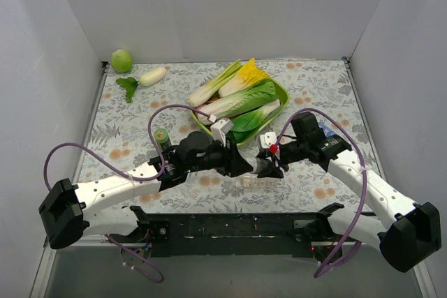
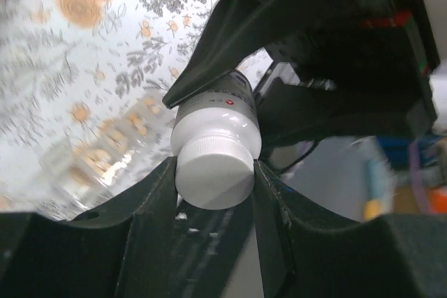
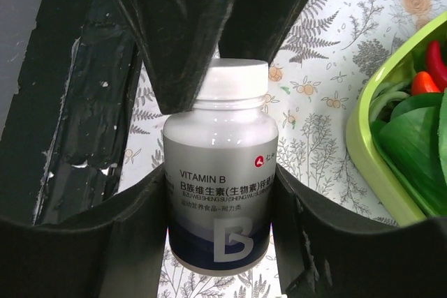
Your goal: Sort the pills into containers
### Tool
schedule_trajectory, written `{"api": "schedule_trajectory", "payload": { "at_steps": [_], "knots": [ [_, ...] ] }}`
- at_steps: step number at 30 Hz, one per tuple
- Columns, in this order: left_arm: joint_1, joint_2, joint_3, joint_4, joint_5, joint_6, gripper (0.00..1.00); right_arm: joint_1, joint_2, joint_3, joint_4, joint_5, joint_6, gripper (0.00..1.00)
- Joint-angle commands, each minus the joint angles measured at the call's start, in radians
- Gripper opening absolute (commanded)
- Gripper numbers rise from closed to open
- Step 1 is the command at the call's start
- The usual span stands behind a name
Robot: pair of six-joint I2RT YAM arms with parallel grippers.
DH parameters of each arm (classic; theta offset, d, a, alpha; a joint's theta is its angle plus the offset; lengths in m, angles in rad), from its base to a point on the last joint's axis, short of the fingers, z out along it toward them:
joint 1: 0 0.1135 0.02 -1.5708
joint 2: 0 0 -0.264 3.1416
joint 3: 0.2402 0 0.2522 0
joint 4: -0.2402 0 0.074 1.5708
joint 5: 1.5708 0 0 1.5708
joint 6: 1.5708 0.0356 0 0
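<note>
A white vitamin B pill bottle [image 3: 220, 172] with a grey and dark blue label is held in the air between both grippers. My right gripper [image 3: 220, 200] is shut on the bottle's body. My left gripper [image 2: 213, 179] is shut on its white screw cap [image 2: 213, 176]; the left fingers [image 3: 181, 26] show around the cap [image 3: 239, 78] in the right wrist view. In the top view the two grippers meet [image 1: 260, 165] just above the translucent compartment strip [image 1: 257, 183], which lies on the flowered cloth. The strip shows blurred in the left wrist view [image 2: 91, 162] with small pale pills in it.
A green bowl [image 1: 285, 95] of vegetables stands just behind the grippers; its rim shows in the right wrist view [image 3: 363, 144]. A small green-capped bottle [image 1: 162, 135] stands to the left. A green fruit [image 1: 121, 60] and a white radish [image 1: 152, 76] lie far left.
</note>
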Motion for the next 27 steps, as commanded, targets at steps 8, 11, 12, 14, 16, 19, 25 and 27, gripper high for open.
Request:
{"api": "schedule_trajectory", "payload": {
  "at_steps": [8, 11, 12, 14, 16, 19, 25, 27],
  "knots": [
    [0.073, 0.019, 0.116, -0.211, -0.022, -0.859, 0.29, -0.001, -0.025, 0.003, 0.064, 0.031, 0.059, 0.01],
    [0.077, 0.022, 0.142, -0.214, -0.005, -0.812, 0.55, -0.003, -0.036, -0.004, 0.065, 0.031, 0.059, 0.01],
    [0.077, 0.015, 0.147, -0.211, 0.001, -0.780, 0.61, -0.004, -0.039, -0.007, 0.067, 0.030, 0.060, 0.01],
    [0.081, -0.013, 0.147, -0.224, 0.006, -0.749, 0.80, -0.004, -0.044, -0.010, 0.067, 0.028, 0.062, 0.01],
    [0.092, -0.039, 0.126, -0.224, 0.019, -0.692, 0.85, -0.007, -0.045, -0.008, 0.068, 0.028, 0.062, 0.01],
    [0.115, -0.114, 0.074, -0.215, 0.059, -0.616, 0.90, -0.009, -0.047, -0.008, 0.067, 0.023, 0.060, 0.01],
    [0.127, -0.211, 0.044, -0.311, 0.254, 0.024, 0.98, -0.010, -0.048, -0.007, 0.050, -0.003, 0.033, 0.01],
    [0.115, -0.247, 0.011, -0.302, 0.253, 0.236, 0.98, -0.010, -0.044, -0.005, 0.035, -0.018, 0.019, 0.01]
  ]
}}
